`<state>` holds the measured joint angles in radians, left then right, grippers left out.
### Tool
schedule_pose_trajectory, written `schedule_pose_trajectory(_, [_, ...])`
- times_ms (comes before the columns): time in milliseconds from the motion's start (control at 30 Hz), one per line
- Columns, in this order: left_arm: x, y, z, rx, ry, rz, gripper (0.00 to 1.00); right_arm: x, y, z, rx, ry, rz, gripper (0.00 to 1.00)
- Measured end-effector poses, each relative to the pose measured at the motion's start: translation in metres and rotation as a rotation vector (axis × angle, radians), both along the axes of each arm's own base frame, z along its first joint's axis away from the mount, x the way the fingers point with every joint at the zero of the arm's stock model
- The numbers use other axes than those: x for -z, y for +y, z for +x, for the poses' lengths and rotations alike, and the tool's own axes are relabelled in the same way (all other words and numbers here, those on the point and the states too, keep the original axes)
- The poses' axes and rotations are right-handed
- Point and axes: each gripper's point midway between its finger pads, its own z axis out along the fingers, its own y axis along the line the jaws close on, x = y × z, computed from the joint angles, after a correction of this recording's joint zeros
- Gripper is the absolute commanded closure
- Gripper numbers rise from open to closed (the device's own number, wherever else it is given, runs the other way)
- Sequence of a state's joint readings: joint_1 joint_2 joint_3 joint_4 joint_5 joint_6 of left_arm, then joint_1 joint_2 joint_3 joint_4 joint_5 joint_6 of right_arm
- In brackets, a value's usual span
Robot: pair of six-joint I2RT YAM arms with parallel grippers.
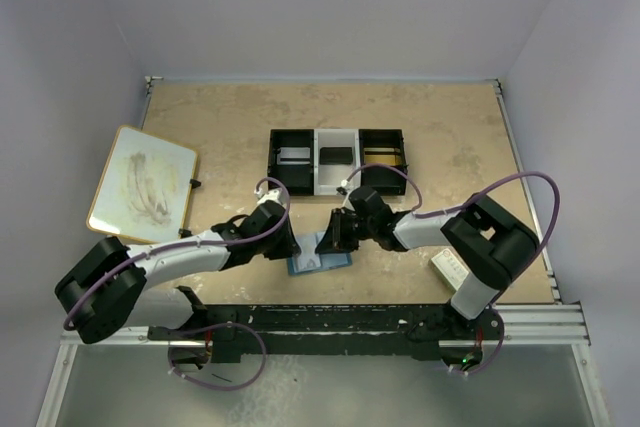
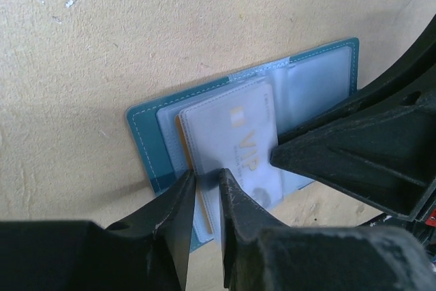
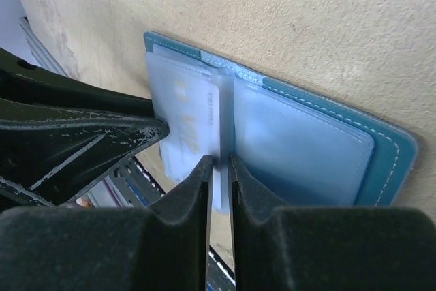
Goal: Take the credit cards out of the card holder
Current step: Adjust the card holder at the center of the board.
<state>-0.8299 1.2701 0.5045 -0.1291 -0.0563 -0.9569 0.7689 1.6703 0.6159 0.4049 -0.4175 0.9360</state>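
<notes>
Teal-blue card holder with pale stitching, lighter blue pockets. Grey-white credit card lettered gold, orange-gold edge at its nine o'clock. Black-and-white tray at the holder's twelve o'clock.

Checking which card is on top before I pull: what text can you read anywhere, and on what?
"VIP": on the pale card in the card holder, left wrist view.
Small line under "VIP": too blurred to read.
Nothing else legible.
</notes>
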Motion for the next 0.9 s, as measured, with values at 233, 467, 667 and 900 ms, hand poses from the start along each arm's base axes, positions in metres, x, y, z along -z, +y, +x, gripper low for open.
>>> schedule_pose_trajectory(233, [0.001,0.000,0.001,0.003,-0.006,0.004,0.85,0.001,-0.004,-0.001,0.017,0.021,0.026,1.00])
schedule_pose_trajectory(467, [0.001,0.001,0.001,0.004,-0.008,0.009,0.93,0.001,-0.009,0.000,0.046,0.031,0.048,1.00])
schedule_pose_trajectory(667, [0.006,0.007,0.001,-0.003,-0.004,0.046,0.98,-0.001,-0.015,-0.003,0.062,0.027,0.049,0.99])
schedule_pose_trajectory(900, [0.007,0.012,0.002,-0.007,-0.006,0.077,0.92,-0.001,-0.017,-0.002,0.073,0.033,0.047,0.96])
